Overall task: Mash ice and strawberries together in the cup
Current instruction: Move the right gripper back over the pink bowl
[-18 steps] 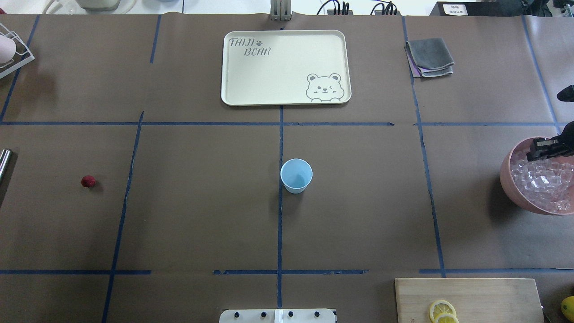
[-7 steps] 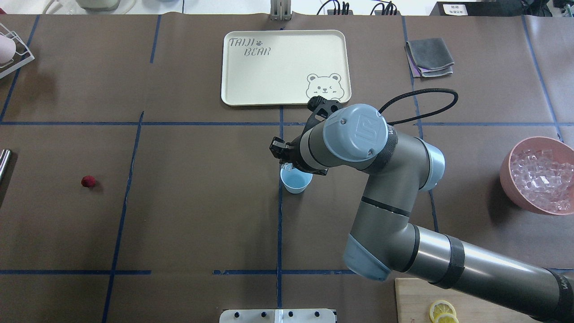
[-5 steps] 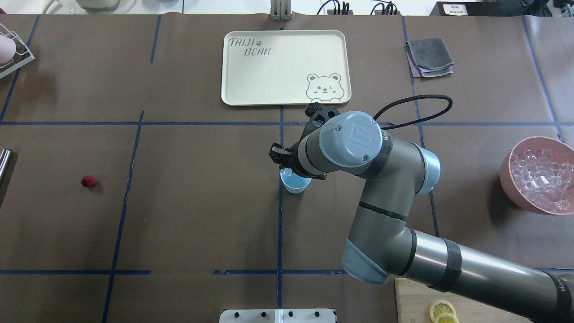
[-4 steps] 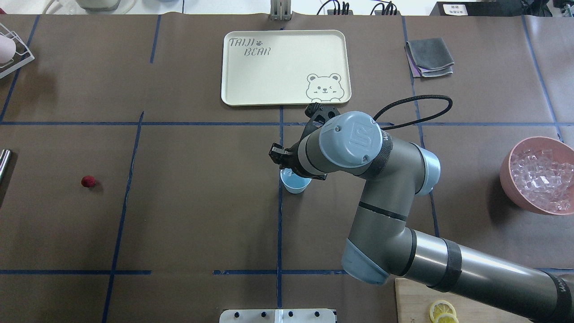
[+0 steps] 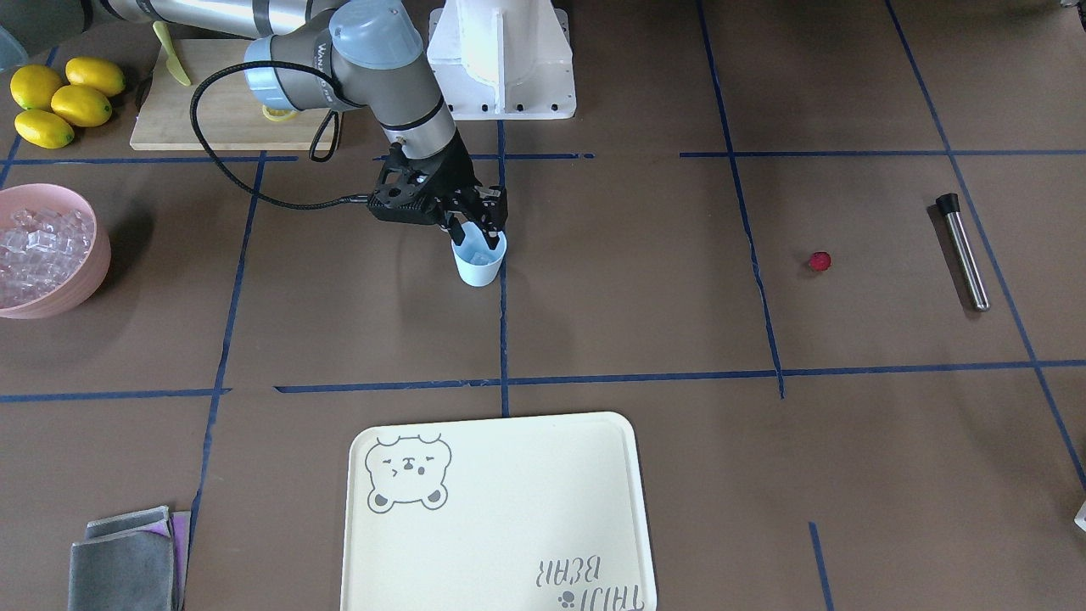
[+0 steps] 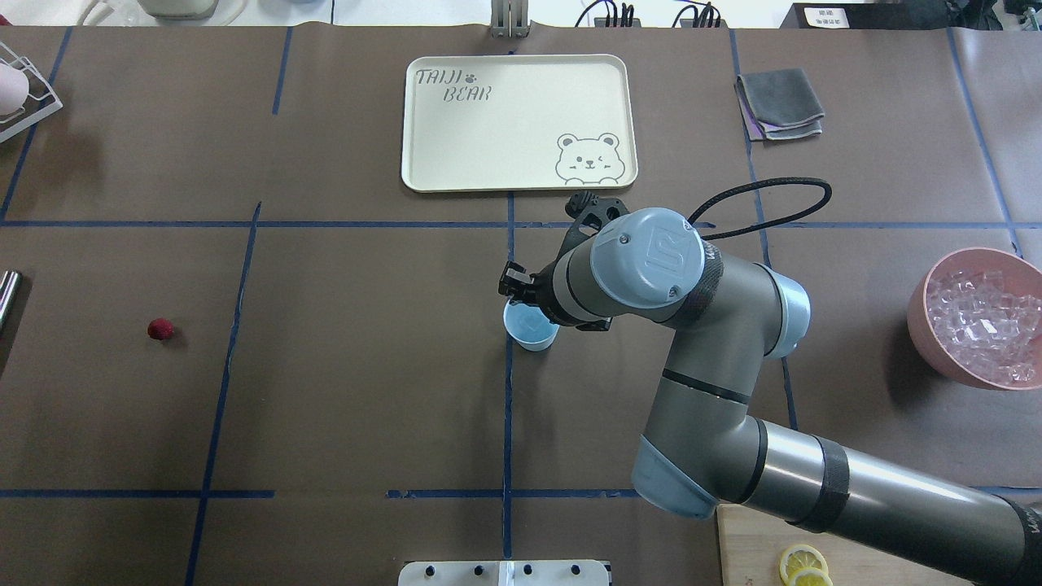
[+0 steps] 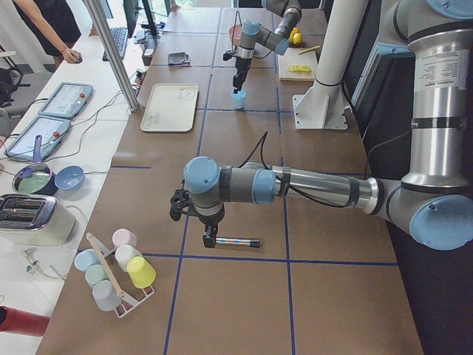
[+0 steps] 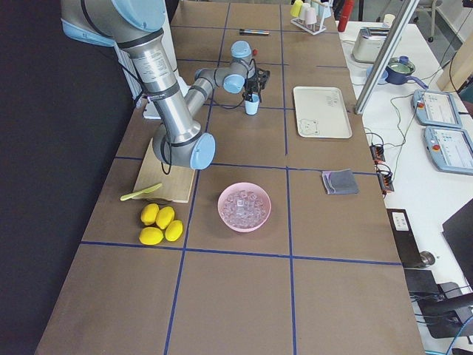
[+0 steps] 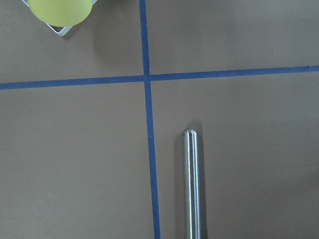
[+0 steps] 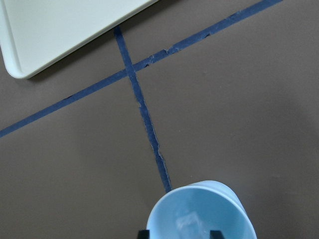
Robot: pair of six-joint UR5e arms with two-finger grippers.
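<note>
A brown tabletop (image 6: 350, 391) crossed by blue tape lines is seen in every view. The right arm (image 6: 733, 325) is stretched from the lower right of the overhead view to the middle of the frame. A cream tray (image 6: 505, 122) printed with a bear is laid at the upper centre, well apart from the other things. A pink bowl (image 6: 924, 325) heaped with ice (image 6: 985, 325) is placed at the right edge. The pale blue cup (image 6: 529, 332) is stood upright at the centre, on a tape line, and one clear ice cube (image 10: 192, 223) is seen inside it. The right jaws are held just above the cup's rim, spread apart over its mouth, with nothing gripped. A metal rod (image 9: 191, 184) is laid on the tabletop beneath the left jaws; whether these are spread or closed cannot be told. The strawberry (image 6: 160, 329) is found at the middle left, well apart from the cup.
</note>
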